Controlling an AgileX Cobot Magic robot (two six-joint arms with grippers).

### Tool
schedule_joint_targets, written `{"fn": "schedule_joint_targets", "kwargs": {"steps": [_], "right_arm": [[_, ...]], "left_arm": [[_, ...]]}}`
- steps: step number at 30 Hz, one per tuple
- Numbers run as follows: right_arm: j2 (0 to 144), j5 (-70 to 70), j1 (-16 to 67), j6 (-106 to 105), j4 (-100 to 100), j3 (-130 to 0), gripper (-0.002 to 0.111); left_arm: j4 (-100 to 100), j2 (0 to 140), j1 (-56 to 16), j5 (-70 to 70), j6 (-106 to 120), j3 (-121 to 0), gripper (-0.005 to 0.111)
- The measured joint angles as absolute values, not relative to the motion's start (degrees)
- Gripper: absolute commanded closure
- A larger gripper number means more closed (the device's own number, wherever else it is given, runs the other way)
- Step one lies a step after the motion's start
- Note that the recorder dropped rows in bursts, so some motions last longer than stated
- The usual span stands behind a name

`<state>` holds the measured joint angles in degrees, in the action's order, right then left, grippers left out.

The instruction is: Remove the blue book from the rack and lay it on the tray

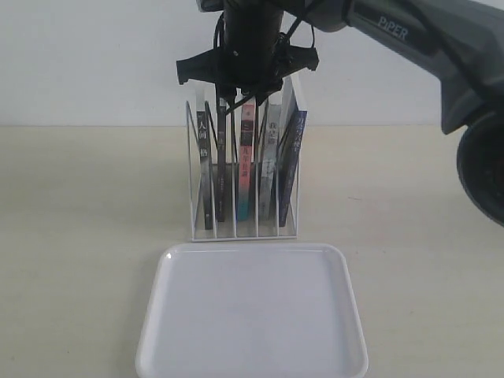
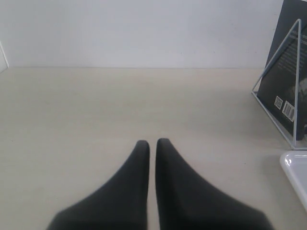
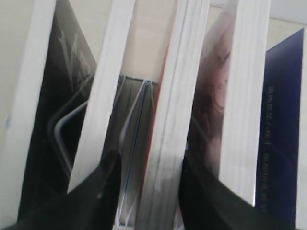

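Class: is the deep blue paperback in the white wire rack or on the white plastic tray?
In the white wire rack: the deep blue paperback stands in an end slot.

White wire rack (image 1: 236, 228); glossy plastic tray (image 1: 157, 331); matt pale tabletop (image 1: 79, 197).

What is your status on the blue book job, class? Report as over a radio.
Left end effector shut, away from rack. Right end effector open, straddling a middle book. Blue book in rack's end slot, ungrasped.
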<state>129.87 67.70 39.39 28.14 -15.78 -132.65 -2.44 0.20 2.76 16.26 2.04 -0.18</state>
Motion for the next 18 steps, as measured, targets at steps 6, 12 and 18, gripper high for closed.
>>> {"fn": "schedule_joint_targets", "kwargs": {"steps": [6,12,18], "right_arm": [[130.89,67.58,39.39,28.14,-15.78,-132.65,0.081],[131.40,67.48,39.39,28.14,-15.61,-132.65,0.108],[131.40,67.48,39.39,26.83,-15.73,-132.65,0.108]], "left_arm": [[-2.44,0.20,2.76,16.26,2.04,-0.18,0.103],[-2.44,0.20,2.76,16.26,2.04,-0.18,0.103],[-2.44,0.20,2.76,16.26,2.04,-0.18,0.103]]}}
